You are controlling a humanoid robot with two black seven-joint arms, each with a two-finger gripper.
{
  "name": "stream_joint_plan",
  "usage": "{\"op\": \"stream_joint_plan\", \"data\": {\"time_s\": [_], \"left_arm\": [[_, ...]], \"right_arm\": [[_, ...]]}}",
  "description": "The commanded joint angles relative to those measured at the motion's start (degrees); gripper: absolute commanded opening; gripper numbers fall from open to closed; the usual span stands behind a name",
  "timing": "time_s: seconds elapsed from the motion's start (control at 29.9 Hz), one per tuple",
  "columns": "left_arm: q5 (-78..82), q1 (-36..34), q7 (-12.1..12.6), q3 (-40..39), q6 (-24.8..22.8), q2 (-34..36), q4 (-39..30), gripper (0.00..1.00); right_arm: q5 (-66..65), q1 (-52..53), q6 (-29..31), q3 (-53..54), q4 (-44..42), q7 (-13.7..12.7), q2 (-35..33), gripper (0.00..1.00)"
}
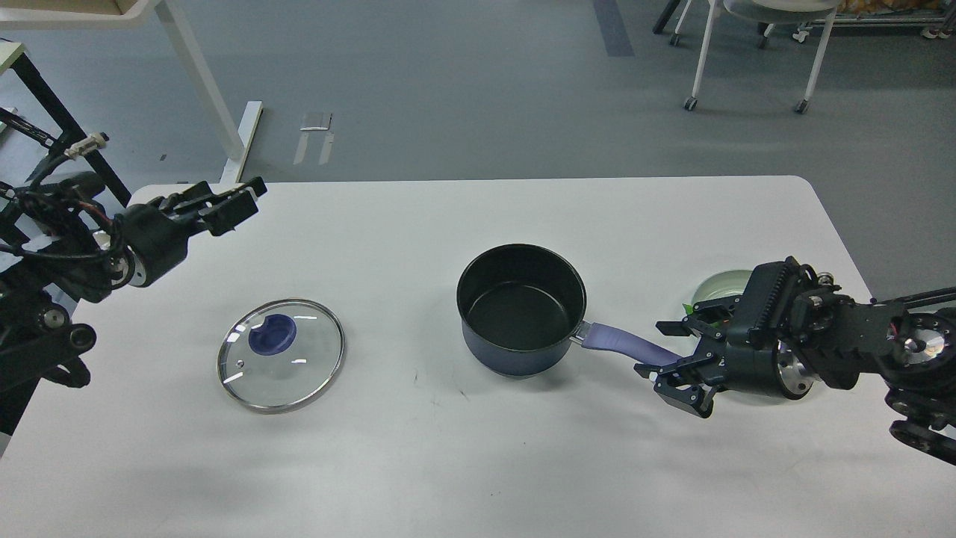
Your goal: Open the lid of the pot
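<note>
The dark blue pot (pixel 521 310) stands uncovered at the table's middle, its purple handle (pixel 616 344) pointing right. Its glass lid (pixel 281 355) with a purple knob (pixel 272 332) lies flat on the table to the pot's left. My left gripper (pixel 233 200) is open and empty, raised well behind and left of the lid near the table's far left edge. My right gripper (pixel 676 362) is open, its fingers spread above and below the handle's tip without closing on it.
A pale green dish (pixel 721 286) with something green on it sits just behind my right gripper. The white table (pixel 478 463) has black frames and a white table leg (pixel 202 82) off its left side. A wheeled stand (pixel 747 52) is on the floor beyond.
</note>
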Motion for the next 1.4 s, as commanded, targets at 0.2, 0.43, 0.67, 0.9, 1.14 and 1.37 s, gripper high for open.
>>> {"op": "stream_joint_plan", "data": {"time_s": [0.2,0.43,0.67,0.9,1.14,1.37], "left_arm": [[-26.8,-4.8,-0.2,-3.0,0.0,-5.8,0.7,0.99],[-36.4,-4.8,-0.1,-7.6,0.0,-12.2,10.5,0.99],[-61.4,-4.7,0.0,-10.8,-5.9,-18.3,20.2,0.99],[-66.6,-4.1,-0.1,-14.8,-7.3,-24.0,23.6,0.99],[-69.7,-3.7,0.0,-16.0,-8.6,-27.6,28.8,0.99],[-74.6,-3.1,0.1,-16.0,-14.0,-30.5,35.9,0.99]], "right_arm": [[21.9,12.2,0.0,4.9,-2.6,0.3,-1.2,0.99],[45.3,14.8,-0.5,15.5,-12.3,0.2,-1.7,0.99],[71.9,14.5,-5.7,17.0,-30.4,0.2,1.6,1.0],[95.9,14.4,-6.0,17.4,-50.1,0.2,15.0,1.0],[117.4,14.0,-6.1,21.0,-65.3,0.2,29.5,1.0],[132.7,13.3,-5.8,28.3,-74.7,-0.3,38.9,1.0]]}}
